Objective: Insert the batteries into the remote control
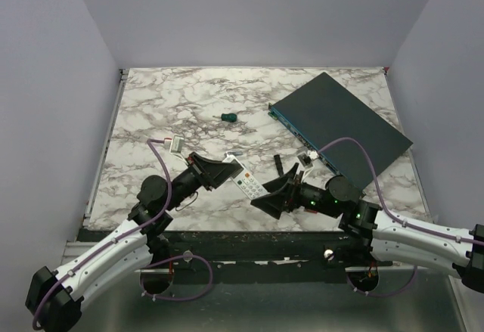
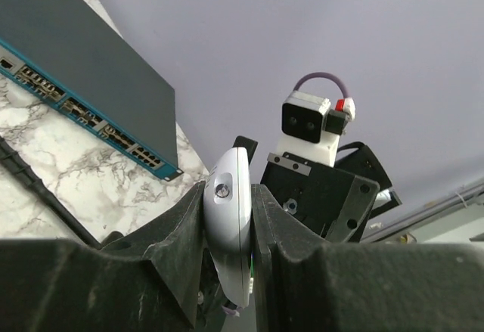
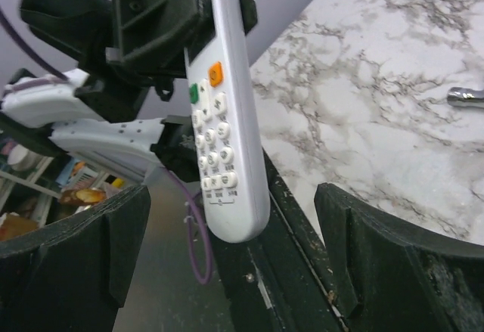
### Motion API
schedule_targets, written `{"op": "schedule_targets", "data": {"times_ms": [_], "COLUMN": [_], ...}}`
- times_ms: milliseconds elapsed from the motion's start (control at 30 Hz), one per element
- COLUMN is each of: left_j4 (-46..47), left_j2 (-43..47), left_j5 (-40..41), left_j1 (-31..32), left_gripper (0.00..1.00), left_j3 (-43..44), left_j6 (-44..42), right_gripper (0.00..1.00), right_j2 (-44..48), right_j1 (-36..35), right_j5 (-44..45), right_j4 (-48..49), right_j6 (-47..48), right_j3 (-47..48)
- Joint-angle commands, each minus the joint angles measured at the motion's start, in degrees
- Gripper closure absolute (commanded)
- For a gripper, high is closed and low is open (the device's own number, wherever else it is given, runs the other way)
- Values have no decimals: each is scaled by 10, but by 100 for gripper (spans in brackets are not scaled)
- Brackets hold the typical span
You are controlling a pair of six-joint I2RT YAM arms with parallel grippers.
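The white remote control (image 1: 248, 183) is clamped edge-on in my left gripper (image 1: 221, 172), held above the table's near edge with its button end pointing at my right gripper (image 1: 274, 196). In the left wrist view the jaws (image 2: 228, 196) press both faces of the remote (image 2: 231, 218). In the right wrist view the remote (image 3: 225, 128) shows its buttons. Its lower end hangs ahead of my open, empty right gripper (image 3: 236, 260), without touching either finger. No battery is in view.
A large dark teal flat box (image 1: 340, 129) lies at the back right. A green-handled screwdriver (image 1: 228, 117) lies mid-table. A small silver metal piece (image 1: 231, 153) and a black strip (image 1: 277, 167) lie near the grippers. The table's dark front edge (image 3: 302, 218) runs under the remote.
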State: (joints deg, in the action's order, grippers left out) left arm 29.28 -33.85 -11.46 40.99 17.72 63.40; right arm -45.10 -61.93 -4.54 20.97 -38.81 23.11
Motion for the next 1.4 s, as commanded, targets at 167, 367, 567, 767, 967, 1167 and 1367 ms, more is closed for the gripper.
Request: {"op": "schedule_targets", "data": {"times_ms": [167, 367, 567, 767, 967, 1167, 1367], "left_j4": [187, 204, 203, 207, 211, 205, 172], "left_j2": [-36, -41, -37, -39, -39, -33, -21], "left_j5": [-75, -80, -80, -80, -80, -73, -61], "left_j1": [0, 0, 0, 0, 0, 0, 0], "left_gripper": [100, 100, 100, 100, 100, 83, 47], "left_j3": [-35, -33, -33, -35, -36, -43, -40], "left_j6": [19, 23, 23, 25, 27, 32, 32], "right_gripper": [6, 23, 36, 46, 58, 80, 99], "right_j2": [25, 9, 8, 7, -6, 2, 30], "right_j1": [16, 17, 18, 18, 18, 18, 18], "right_j5": [-86, -90, -78, -82, -81, -65, -24], "right_j4": [147, 152, 156, 165, 173, 182, 155], "right_j6": [-87, -91, -91, -83, -86, -79, -42], "right_j3": [-40, -36, -42, -38, -35, -43, -42]}}
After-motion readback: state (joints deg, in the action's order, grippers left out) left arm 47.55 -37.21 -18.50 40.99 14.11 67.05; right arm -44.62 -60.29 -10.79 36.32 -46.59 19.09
